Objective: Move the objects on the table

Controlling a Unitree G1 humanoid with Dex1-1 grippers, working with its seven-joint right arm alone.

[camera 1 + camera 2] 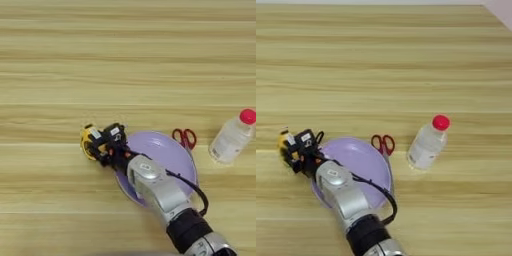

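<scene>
A broad light-brown wooden table [125, 60] with lengthwise plank grain was seen filling both views. A round lilac plate [165, 152] was laid flat on it toward the six o'clock side, a little right of centre in the left eye view. The silver forearm [157, 187] of the right arm was brought in from the five o'clock corner and stretched across the plate toward ten o'clock. The black-fingered claw [102, 145] was placed at the nine o'clock rim of the plate, right on a yellow-and-black tape measure [91, 141], which was held above the table just off that rim. The fingers were seen on either side of the tape measure's body, clamped on it.

A pair of red-handled scissors [184, 137] was lying at the plate's one o'clock edge, its handles just outside the rim. A clear plastic bottle with a red cap [428, 141] was standing upright on the table at three o'clock of the plate, apart from the scissors, with the cap on top. The far half of the table, toward twelve o'clock, was shown as bare plank grain
</scene>
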